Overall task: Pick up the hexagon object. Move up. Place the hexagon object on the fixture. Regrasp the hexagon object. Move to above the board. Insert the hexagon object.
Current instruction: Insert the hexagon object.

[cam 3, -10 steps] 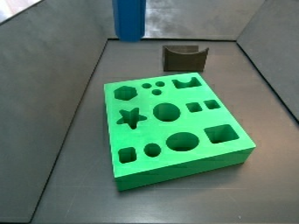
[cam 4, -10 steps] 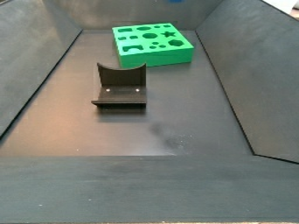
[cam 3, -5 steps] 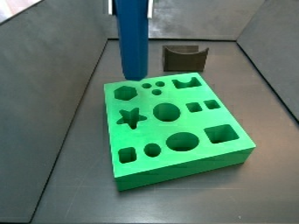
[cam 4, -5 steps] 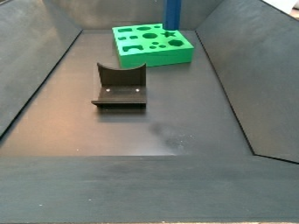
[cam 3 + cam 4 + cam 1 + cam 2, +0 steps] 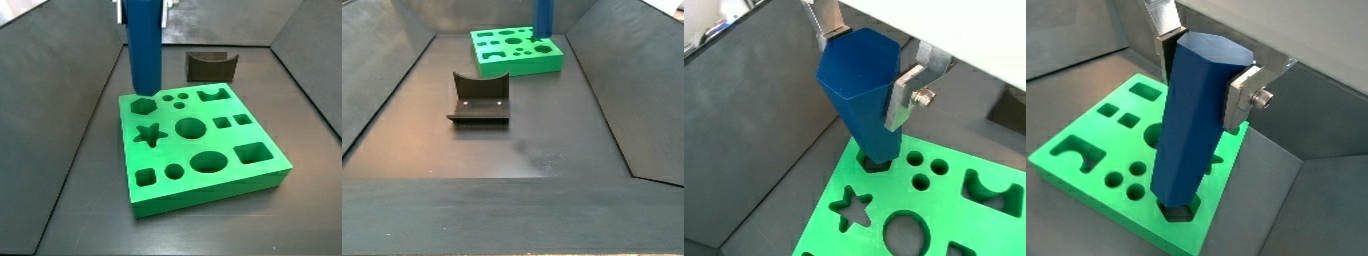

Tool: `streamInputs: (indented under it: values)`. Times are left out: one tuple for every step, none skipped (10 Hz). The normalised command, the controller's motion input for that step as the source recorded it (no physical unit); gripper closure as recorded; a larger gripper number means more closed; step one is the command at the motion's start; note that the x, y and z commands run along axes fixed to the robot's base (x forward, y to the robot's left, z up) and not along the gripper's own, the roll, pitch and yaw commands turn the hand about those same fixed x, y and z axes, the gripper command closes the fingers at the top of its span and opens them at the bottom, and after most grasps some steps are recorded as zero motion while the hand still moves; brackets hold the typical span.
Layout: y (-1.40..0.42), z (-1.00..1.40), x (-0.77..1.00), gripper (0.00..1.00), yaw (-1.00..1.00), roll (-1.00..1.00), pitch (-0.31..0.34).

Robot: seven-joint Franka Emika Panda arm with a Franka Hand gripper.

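The hexagon object (image 5: 865, 95) is a long blue bar that hangs upright in my gripper (image 5: 862, 55). The gripper is shut on the bar's upper end, with one silver finger (image 5: 905, 95) on each side. The bar's lower end hovers just above the hexagon cut-out (image 5: 1180, 211) in a corner of the green board (image 5: 1100, 150). The bar also shows in both side views (image 5: 143, 50) (image 5: 545, 20), held just above the board (image 5: 201, 160) (image 5: 513, 62). The dark fixture (image 5: 211, 66) (image 5: 480, 100) stands empty on the floor, apart from the board.
Grey sloped walls (image 5: 67, 120) enclose the dark floor (image 5: 516, 150) on all sides. The board's other cut-outs include a star (image 5: 148, 133), circles (image 5: 191, 127) and an oval (image 5: 209, 162). The board lies close to one wall.
The gripper already held the blue bar high over the board. It then lowered the bar until its tip was just above the hexagon cut-out.
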Motion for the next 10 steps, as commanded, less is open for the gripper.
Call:
streamInputs:
  values:
    - [-0.03, 0.00, 0.00, 1.00, 0.00, 0.00, 0.000]
    - [-0.09, -0.23, 0.00, 1.00, -0.23, -0.07, -0.040]
    - [0.00, -0.30, -0.02, 1.00, -0.52, -0.39, -0.121]
    - [0.00, -0.23, -0.03, 1.00, -0.62, -0.42, -0.150]
    - [0.06, -0.12, 0.00, 1.00, -0.41, -0.19, -0.033]
    - [0.02, 0.00, 0.00, 1.00, 0.00, 0.00, 0.000]
    - [0.07, -0.19, -0.04, 1.00, 0.00, 0.00, 0.000]
    - [0.00, -0.32, 0.00, 1.00, 0.00, 0.02, 0.000]
    - [0.00, -0.37, 0.00, 1.00, 0.00, 0.00, 0.000]
    - [0.03, -0.27, 0.00, 1.00, 0.00, -0.07, 0.000]
